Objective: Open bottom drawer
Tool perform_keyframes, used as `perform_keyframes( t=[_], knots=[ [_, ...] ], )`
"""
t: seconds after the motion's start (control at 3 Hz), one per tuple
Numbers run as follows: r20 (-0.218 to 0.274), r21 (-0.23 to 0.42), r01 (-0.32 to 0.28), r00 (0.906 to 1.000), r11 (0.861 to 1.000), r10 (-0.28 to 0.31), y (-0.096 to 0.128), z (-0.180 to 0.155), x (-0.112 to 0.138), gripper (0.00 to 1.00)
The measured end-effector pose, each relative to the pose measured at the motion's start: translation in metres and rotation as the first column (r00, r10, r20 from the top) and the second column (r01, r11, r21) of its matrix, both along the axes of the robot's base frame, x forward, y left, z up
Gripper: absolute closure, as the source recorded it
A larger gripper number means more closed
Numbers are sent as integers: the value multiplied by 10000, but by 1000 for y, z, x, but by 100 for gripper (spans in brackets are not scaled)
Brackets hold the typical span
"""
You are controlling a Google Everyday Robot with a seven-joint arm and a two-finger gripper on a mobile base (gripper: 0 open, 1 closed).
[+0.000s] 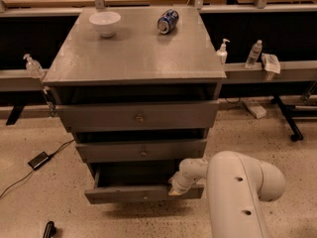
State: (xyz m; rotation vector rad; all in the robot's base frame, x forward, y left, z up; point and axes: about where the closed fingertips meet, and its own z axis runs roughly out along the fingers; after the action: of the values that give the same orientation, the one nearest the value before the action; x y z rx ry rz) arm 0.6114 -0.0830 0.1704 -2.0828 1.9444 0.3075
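Note:
The grey cabinet has three drawers. The bottom drawer (pixel 129 194), with a low slim front and a small knob, stands pulled out a little from the cabinet, its dark inside showing above its front panel. My gripper (pixel 177 187) is at the right end of that front panel, at its top edge, with the white arm (pixel 237 192) reaching in from the lower right. The middle drawer (pixel 141 150) and the top drawer (pixel 138 116) sit above it.
A white bowl (pixel 104 23) and a blue can (pixel 168 21) on its side rest on the cabinet top (pixel 133 53). Bottles (pixel 253 53) stand on a rail at the right and one at the left (pixel 32 66). A black box with cable (pixel 38 159) lies on the floor.

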Motion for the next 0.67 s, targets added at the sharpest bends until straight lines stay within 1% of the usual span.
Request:
perform_keyframes(
  t=[0.33,0.67],
  knots=[
    [-30,-9,-22,10000,10000,22,1,-1,-2,100],
    [-178,-56,-136,9998,9999,135,4,-4,-9,100]
  ],
)
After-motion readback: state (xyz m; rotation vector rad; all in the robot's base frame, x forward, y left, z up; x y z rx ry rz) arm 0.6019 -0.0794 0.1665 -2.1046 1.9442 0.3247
